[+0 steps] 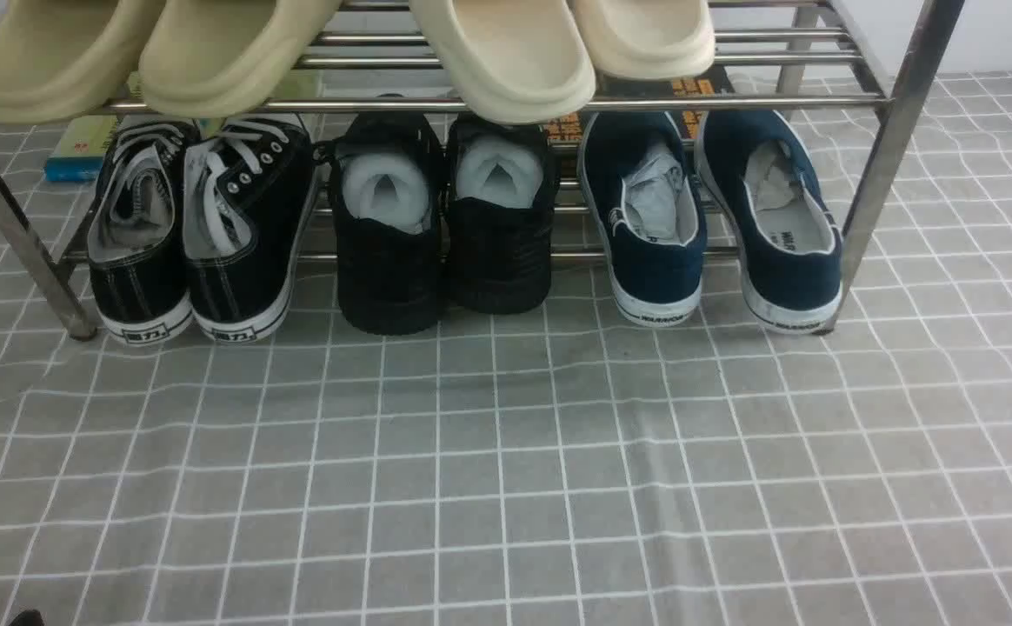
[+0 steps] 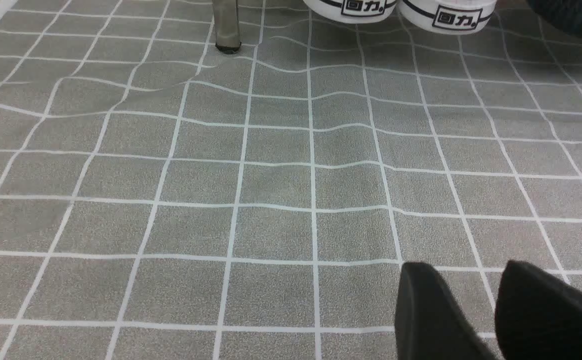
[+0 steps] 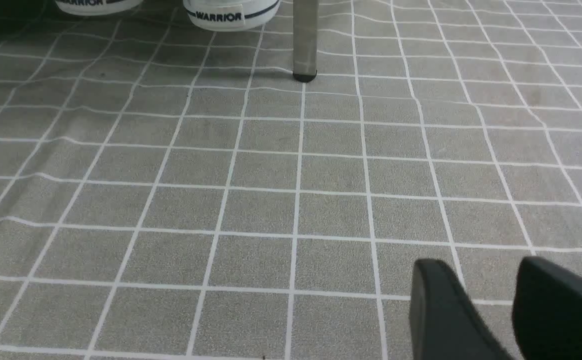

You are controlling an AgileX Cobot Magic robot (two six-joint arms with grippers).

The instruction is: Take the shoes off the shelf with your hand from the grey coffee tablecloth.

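The shoes, two navy slip-ons stuffed with paper, sit heel-out at the right end of the lower tier of the silver shelf. Their white heels show at the far edge of the right wrist view, beside a shelf leg. The grey coffee tablecloth stretches in front. My right gripper hovers low over the cloth, well short of the shoes, open, with only cloth showing between its fingers. My left gripper is also open and empty, low over the cloth before the shelf's other leg.
Black lace-up sneakers and black knit shoes fill the rest of the lower tier. Two pairs of beige slippers overhang the upper tier. A blue-green book lies behind the shelf. The cloth has wrinkles.
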